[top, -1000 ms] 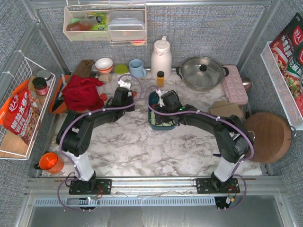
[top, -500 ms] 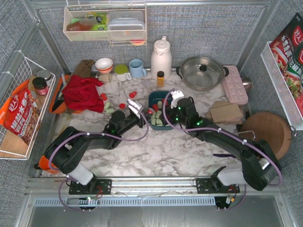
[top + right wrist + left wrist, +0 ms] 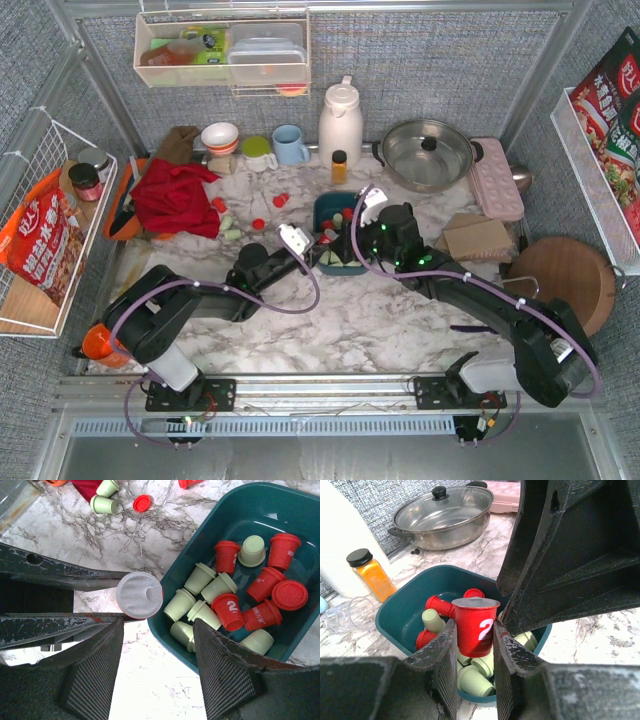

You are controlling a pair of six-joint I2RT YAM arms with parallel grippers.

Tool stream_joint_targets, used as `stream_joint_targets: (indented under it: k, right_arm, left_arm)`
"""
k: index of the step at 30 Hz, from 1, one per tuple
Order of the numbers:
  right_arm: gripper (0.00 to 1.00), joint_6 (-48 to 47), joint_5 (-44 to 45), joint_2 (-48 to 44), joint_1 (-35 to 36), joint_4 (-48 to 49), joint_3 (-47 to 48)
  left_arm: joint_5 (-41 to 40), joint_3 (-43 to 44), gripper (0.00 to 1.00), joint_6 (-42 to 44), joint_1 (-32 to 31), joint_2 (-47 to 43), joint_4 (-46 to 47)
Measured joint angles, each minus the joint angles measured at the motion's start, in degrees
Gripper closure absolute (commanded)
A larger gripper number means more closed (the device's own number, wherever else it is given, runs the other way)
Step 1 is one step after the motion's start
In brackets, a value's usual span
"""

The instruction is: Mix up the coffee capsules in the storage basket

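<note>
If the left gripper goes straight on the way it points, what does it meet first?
Depth is unclear, so I can't tell what would be met first by the red capsule held in the left gripper.

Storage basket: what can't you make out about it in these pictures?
- Top view: the right gripper covers the storage basket's right side; the coffee capsules are too small to count.
- Left wrist view: the right gripper blocks its right-hand side; the left gripper and held red capsule hide its near wall.
- Right wrist view: the frame edge cuts off one side.
</note>
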Motion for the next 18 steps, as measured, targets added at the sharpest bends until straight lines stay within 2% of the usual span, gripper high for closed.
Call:
stream_joint_targets:
  k: [3, 9, 14, 18]
  right_arm:
    - [0.39, 0.15, -0.02, 0.37, -0.07, -0.11, 0.0]
    - [0.39, 0.44, -0.35, 0.74, -0.09, -0.24, 0.31]
    - [0.37, 1.01, 4.09, 0.04, 0.09, -1.18, 0.48]
    - [0.35, 1.53, 13.07, -2.38, 0.13, -4.0, 0.35]
  left_arm:
    - [-0.46, 0.11, 0.77, 0.52, -0.22, 0.61, 0.04]
    - [-1.27, 3.1, 0.57, -0.15, -0.39, 1.57, -2.05]
    - [-5.16, 12.92, 0.57, -3.19, -0.96, 3.63, -13.92]
    - [-7.45, 14.1, 0.57, -4.17, -1.16, 5.38, -19.61]
